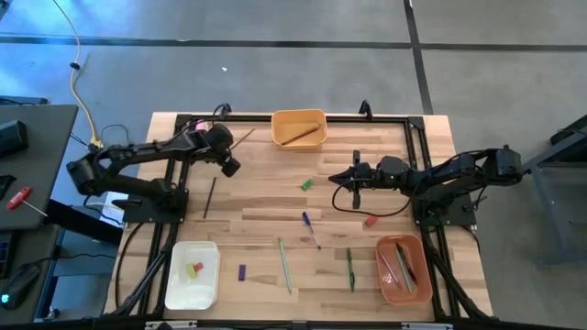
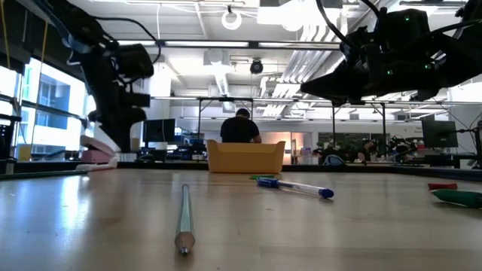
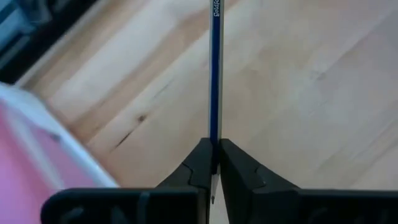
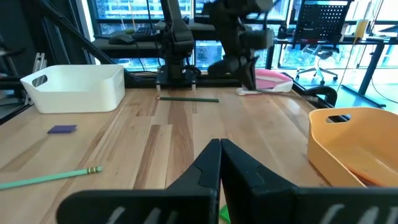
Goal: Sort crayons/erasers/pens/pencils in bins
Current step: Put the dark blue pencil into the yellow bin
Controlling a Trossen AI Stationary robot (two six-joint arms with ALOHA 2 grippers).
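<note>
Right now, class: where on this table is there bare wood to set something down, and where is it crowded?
Bare wood lies between the white bin and the dark pencil, and between the yellow-orange bin and the right gripper. It is crowded beside the salmon bin, where pens lie close together.

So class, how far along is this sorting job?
Done: pieces lie in the white bin, yellow-orange bin and salmon bin. In hand: left gripper's jaws shut on a pencil. Left: a dark pencil, three pens and three crayons lie on the table. Right gripper waits above mid-table.
</note>
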